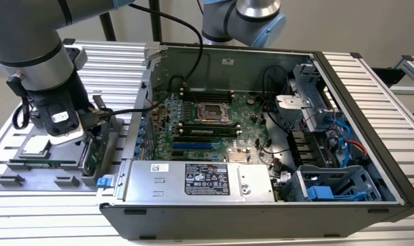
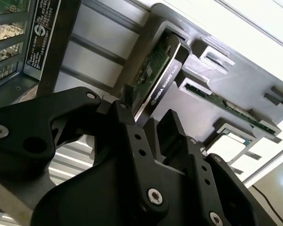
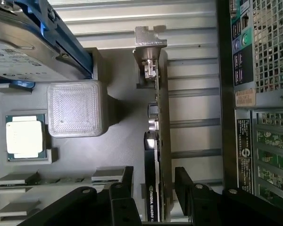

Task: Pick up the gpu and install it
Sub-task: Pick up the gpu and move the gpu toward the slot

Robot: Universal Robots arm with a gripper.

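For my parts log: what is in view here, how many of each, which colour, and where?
computer case: one, black, open, exterior view's centre
motherboard: one, green, inside the case
power supply: one, silver, inside the case
tray: one, grey, beside the case
gpu: one, green, silver bracket, on edge in the tray
hard drive: one, silver, blue rails, in the tray
processor chip: one, silver, in the tray
memory stick: one, green, in the tray
arm: one, grey, above the tray
tool: one, black, open, straddling the gpu

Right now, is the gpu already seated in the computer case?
No, the gpu stands on edge in the gray holder, between the open fingers.
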